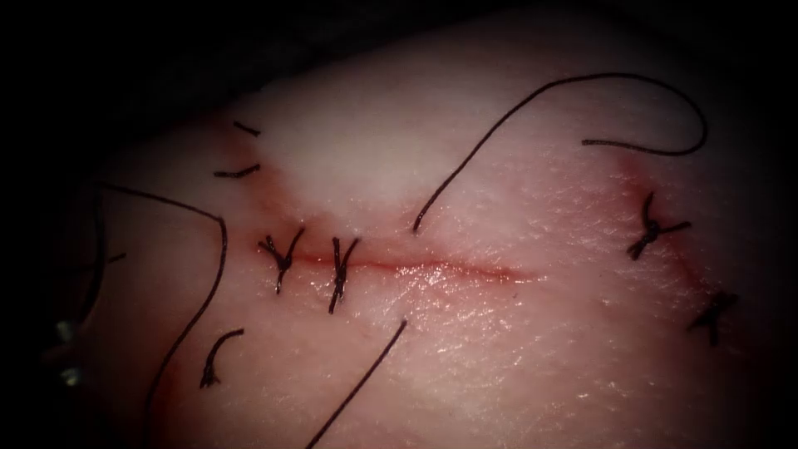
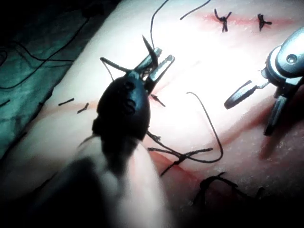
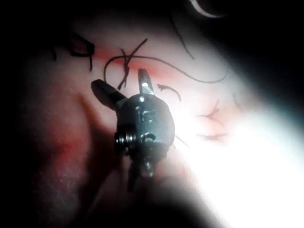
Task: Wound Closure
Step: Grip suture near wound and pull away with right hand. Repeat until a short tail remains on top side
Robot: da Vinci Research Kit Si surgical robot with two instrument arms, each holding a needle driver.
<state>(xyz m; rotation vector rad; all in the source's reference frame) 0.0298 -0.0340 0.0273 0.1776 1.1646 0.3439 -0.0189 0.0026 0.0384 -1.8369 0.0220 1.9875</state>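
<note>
Left tool (image 2: 165,54) was seen with its jaws closed on what was judged to be the needle (image 2: 146,43); a dark pointed sliver stood up from between them, though where along its curve it was gripped could not be told. The needle was held clear of the tissue (image 1: 499,349) and not in it, probably so that the point was kept off the surface; how far it lay from the cut (image 1: 449,270) could not be told. The right tool (image 2: 248,118) was held above the tissue with its jaws parted and nothing in them, well apart from the needle; it was judged free to take whatever was offered. Two knotted stitches (image 1: 281,258) were set across the left end of the cut; to their right the cut lay unstitched. The thread (image 1: 532,96) was seen entering the tissue just above the cut's middle and emerging just below it, so one pass was judged laid but not tied; both ends lay slack. Cut ends of thread (image 1: 241,172) lay above the cut's left end.
</note>
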